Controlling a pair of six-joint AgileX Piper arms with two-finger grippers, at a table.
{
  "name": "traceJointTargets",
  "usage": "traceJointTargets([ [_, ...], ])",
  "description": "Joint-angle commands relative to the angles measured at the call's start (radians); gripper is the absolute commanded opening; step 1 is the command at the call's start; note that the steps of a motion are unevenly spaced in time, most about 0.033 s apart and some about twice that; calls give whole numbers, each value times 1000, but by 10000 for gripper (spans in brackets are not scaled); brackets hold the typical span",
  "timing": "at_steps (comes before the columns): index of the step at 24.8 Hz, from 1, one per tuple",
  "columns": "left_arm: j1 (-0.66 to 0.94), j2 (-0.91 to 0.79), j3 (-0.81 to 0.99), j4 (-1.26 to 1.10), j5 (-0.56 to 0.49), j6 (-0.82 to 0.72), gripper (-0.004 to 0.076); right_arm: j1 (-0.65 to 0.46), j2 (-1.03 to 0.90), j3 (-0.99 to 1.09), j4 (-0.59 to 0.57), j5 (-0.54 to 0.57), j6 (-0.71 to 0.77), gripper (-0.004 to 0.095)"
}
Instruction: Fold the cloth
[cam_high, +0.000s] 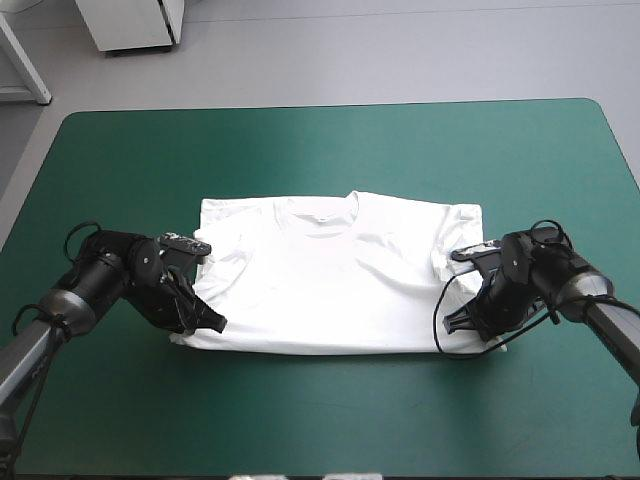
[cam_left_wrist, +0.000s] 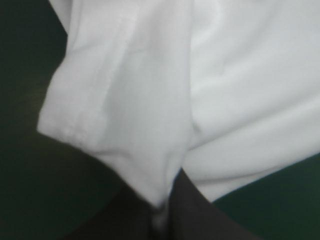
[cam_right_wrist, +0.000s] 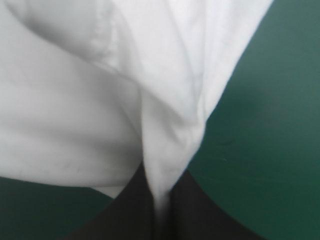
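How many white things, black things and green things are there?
White: at least 2, the T-shirt and the cabinet behind the table
Black: 2, the left gripper and right gripper, both pinching the T-shirt
Teal-green: 1, the table
Total: at least 5

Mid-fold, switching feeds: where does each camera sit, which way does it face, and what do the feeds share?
High view: above and behind the robot, facing forward and down at the teal-green cover and flat T-shirt; left pincer and right pincer show at its near corners.
Left wrist view: above that wrist, looking along the left pincer, shut on the T-shirt.
Right wrist view: likewise along the right pincer, shut on the T-shirt.
Shared: every view shows T-shirt and cover.
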Motion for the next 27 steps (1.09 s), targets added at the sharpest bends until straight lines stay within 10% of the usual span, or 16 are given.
traceJointTargets([
  [1, -3, -80, -60, 17, 26, -22, -9, -1, -69, -88, -67, 58, 23, -17],
  [11, -3, -143, -211, 31, 28, -45, -9, -1, -95, -310, -84, 107, 36, -16],
  [27, -3, 165, -366, 290, -364, -152, -9, -52, 188, -537, -162, -276, 111, -17],
])
